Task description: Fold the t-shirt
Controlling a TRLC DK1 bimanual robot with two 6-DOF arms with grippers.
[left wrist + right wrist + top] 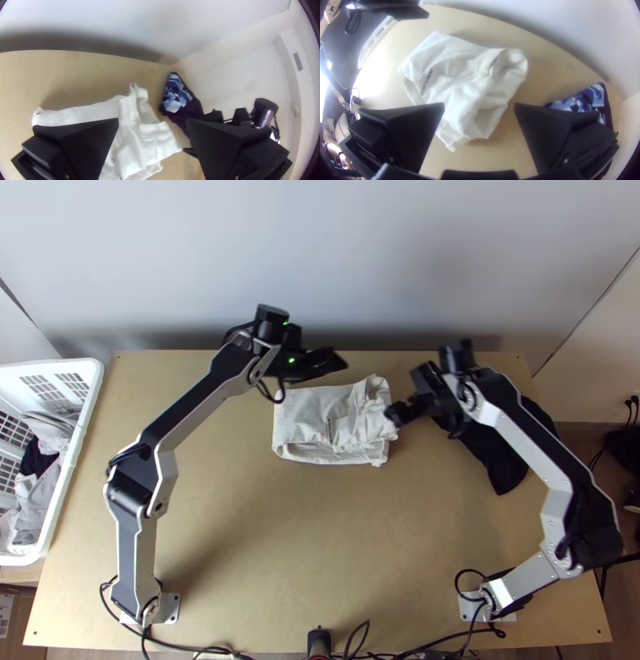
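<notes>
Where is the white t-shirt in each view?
Top view: the white t-shirt lies mid-table, toward the far edge.
Left wrist view: beyond the left gripper, partly hidden by one of its fingers.
Right wrist view: beyond the right gripper, also partly hidden by a finger.
Shared landmark: the dark cloth nearby.

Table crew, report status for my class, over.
Left gripper, right gripper: open, empty. White t-shirt: folded, right end bunched. Dark cloth farther right, not touching it.
</notes>
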